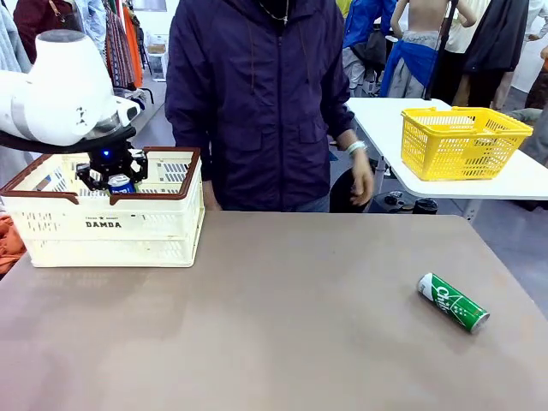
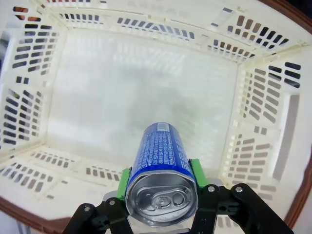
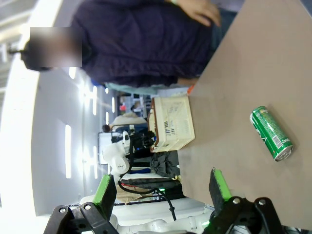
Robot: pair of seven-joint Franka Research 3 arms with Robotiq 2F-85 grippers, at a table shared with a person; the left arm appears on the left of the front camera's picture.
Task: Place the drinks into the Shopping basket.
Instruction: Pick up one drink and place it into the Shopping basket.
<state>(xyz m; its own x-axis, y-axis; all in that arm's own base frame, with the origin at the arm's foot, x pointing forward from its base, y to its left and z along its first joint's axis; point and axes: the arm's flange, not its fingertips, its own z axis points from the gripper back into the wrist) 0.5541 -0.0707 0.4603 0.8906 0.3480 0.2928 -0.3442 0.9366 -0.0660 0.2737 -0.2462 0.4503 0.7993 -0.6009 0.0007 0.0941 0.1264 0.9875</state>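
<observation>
Drinks first. Pinching the blue can (image 2: 161, 161) between the green pads (image 2: 197, 168) of the left tool (image 2: 161, 174), jaws pressing in on both sides just below its silver top. Hanging it upright, top facing the wrist, printed body pointing straight down into the Shopping basket (image 2: 265, 97). Holding it around rim level in the front view (well above the cream floor, by the look of it), inside the outline of the slotted walls and touching none of them.

Lying on its side on the brown counter (image 1: 282, 342), toward the robot's right and well apart from the basket: the green can (image 1: 453, 302), white lettering showing, silver end pointing to the near right. Sitting at the counter's far left corner: the basket itself, dark brown rim, black DAMDA lettering facing the robot.

Looking across the counter with jaws spread wide and gripping nothing: the right tool (image 3: 161, 185), its green-padded fingers (image 3: 217, 183) standing apart, the green can lying ahead of them.

Standing at the far side: a person (image 1: 257, 103) in a dark jacket, one hand (image 1: 362, 175) hanging by the far edge. Resting on a white counter (image 1: 385, 120) behind, to the right: a yellow mesh basket (image 1: 462, 141).
</observation>
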